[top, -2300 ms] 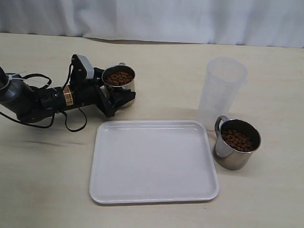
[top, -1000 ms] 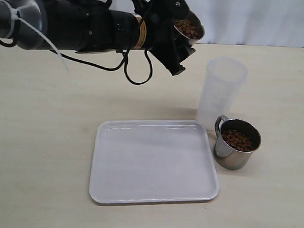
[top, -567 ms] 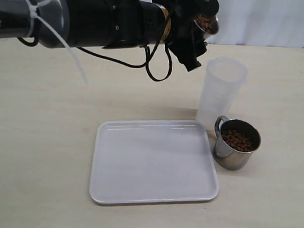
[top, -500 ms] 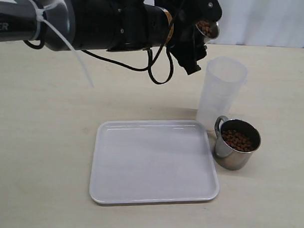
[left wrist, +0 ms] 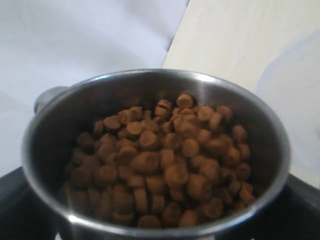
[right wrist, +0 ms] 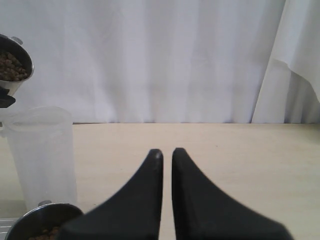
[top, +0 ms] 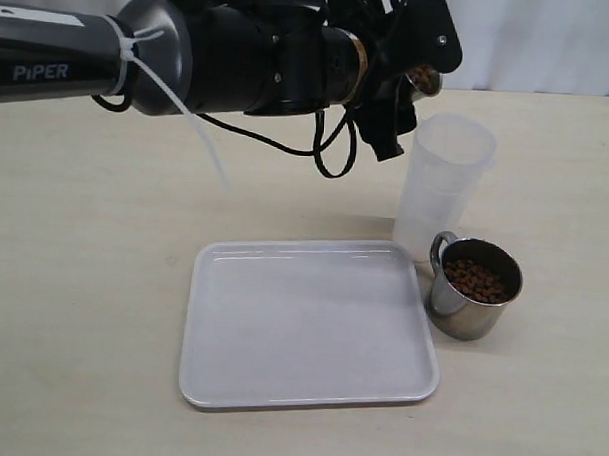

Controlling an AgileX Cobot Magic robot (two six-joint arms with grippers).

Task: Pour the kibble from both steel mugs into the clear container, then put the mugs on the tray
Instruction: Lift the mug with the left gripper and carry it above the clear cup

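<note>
Step in hand: the first pour, at the approach stage. The left gripper (top: 407,90) is clamping the first mug (top: 424,78) by its sides and holding it raised, just beside and above the rim of the clear container (top: 444,183). The mug appears to be tipping slightly toward the container. The kibble (left wrist: 165,160) is sitting inside it, and none is seen leaving.

Next move, as judged: the mug's lip needs bringing over the container's mouth, then a gradual roll of the wrist. The mouth is looking little wider than the mug, so a quick tip would likely be scattering pellets.

The second mug (top: 464,316), also filled, is standing on the surface (top: 83,280) just beside the container's base. The tray (top: 306,323) is lying near both, with nothing on it. The right gripper (right wrist: 166,152) is hovering well apart, its jaws nearly together and holding nothing.

Risk: the container is tall and looks light, so a knock at its rim could be toppling it.
</note>
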